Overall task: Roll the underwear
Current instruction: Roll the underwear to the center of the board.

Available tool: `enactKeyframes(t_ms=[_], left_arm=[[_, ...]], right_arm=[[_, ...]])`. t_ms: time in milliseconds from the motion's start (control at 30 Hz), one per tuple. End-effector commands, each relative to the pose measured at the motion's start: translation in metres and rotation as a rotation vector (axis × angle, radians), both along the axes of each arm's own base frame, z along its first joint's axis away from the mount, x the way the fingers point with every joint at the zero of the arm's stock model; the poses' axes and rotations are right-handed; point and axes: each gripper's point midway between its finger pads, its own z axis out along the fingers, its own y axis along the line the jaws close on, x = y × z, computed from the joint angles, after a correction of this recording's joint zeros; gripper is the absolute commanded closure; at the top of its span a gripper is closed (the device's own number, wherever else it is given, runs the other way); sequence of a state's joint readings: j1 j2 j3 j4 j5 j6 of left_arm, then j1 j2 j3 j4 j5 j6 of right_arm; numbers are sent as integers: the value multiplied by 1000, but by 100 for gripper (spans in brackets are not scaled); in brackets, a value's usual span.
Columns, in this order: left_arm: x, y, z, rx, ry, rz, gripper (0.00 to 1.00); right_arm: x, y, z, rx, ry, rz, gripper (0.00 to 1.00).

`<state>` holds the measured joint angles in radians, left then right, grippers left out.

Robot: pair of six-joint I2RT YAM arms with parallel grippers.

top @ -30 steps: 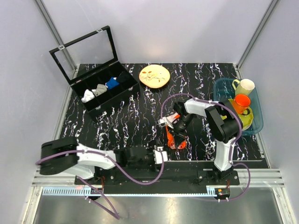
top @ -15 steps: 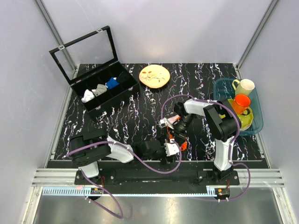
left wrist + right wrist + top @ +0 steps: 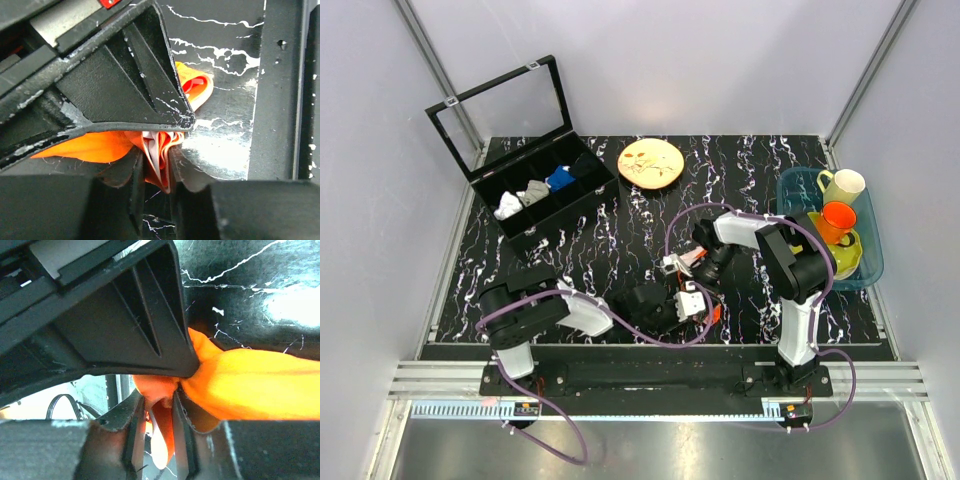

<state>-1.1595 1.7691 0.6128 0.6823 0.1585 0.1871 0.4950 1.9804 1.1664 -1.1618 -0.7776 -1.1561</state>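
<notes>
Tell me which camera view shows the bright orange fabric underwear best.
Right wrist: the bright orange fabric underwear spreads broadly across the frame, bunched in the right gripper. Left wrist shows only gathered orange-and-white folds pinched by the left gripper. Top external shows just orange slivers, mostly hidden under both grippers.

We are reading no legible text, label, brand, number or sign in any view. On the underwear we are seeing only orange and white folds, without readable lettering.
</notes>
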Motion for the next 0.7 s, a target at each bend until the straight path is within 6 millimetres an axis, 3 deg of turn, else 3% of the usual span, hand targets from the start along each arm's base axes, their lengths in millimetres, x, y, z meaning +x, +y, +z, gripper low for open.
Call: enactKeyframes(t_ms=[0, 267, 467, 667], left_arm=[[-12, -11, 7, -46, 80, -79, 83], [-21, -4, -2, -54, 237, -97, 86], [-23, -1, -6, -60, 352, -106, 86], [-18, 0, -11, -52, 541, -103, 83]], right_arm=[[10, -1, 1, -26, -38, -37, 70], [49, -10, 31, 45, -196, -144, 46], [78, -40, 52, 53, -308, -272, 43], [98, -66, 95, 88, -513, -344, 43]])
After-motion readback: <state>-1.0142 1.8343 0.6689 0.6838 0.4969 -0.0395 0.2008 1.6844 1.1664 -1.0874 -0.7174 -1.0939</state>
